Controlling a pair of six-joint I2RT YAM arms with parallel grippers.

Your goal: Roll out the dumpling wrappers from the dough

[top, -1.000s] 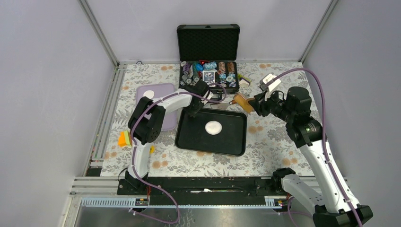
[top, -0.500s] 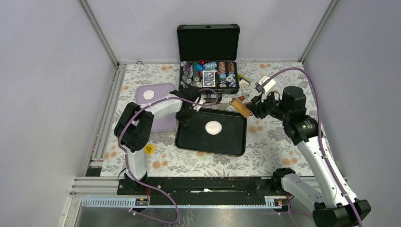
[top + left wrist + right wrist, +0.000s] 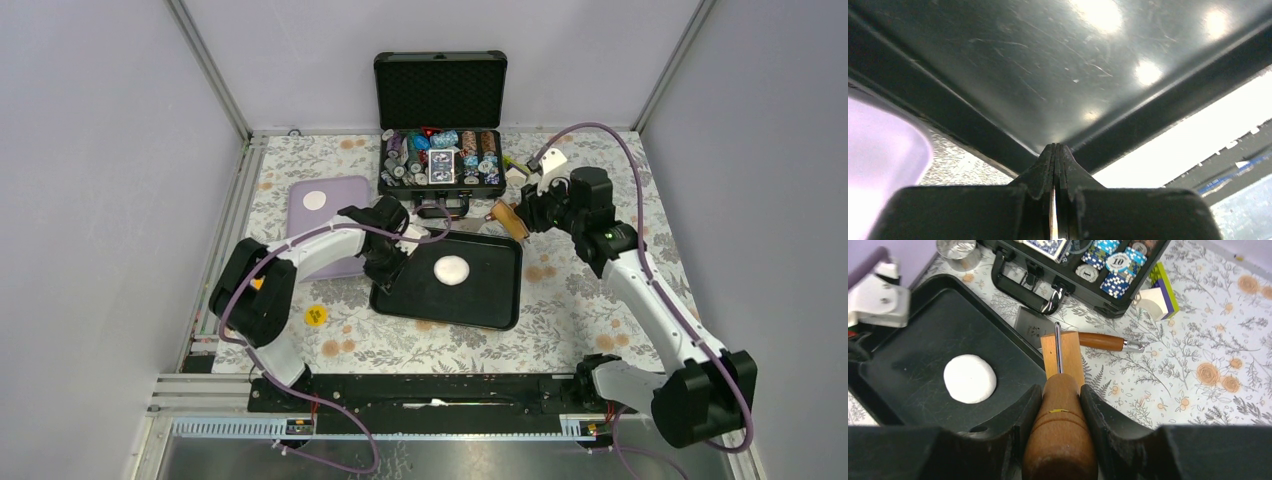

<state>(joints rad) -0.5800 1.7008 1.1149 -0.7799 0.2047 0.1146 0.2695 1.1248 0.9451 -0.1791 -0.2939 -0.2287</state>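
Note:
A round white pat of dough (image 3: 451,269) (image 3: 969,378) lies in the middle of the black tray (image 3: 490,300) (image 3: 908,335) (image 3: 1048,75). One dumpling wrapper (image 3: 315,199), a small white disc, rests on the purple board (image 3: 335,250) (image 3: 878,165). My left gripper (image 3: 385,262) (image 3: 1055,150) is shut and empty, its tips at the tray's near left corner. My right gripper (image 3: 527,217) (image 3: 1060,390) is shut on the handle of a wooden roller (image 3: 508,219) (image 3: 1062,352), held over the tray's far right corner.
An open case of poker chips (image 3: 440,160) (image 3: 1073,265) stands behind the tray. A wooden-handled scraper (image 3: 1100,341) lies between case and tray. A steel ring cutter (image 3: 957,247) sits near the case. A yellow disc (image 3: 315,316) lies left of the tray.
My left arm has drawn back toward the left, its gripper moving from the tray's far left corner to its near left corner. The right arm has come down lower, still holding the roller.

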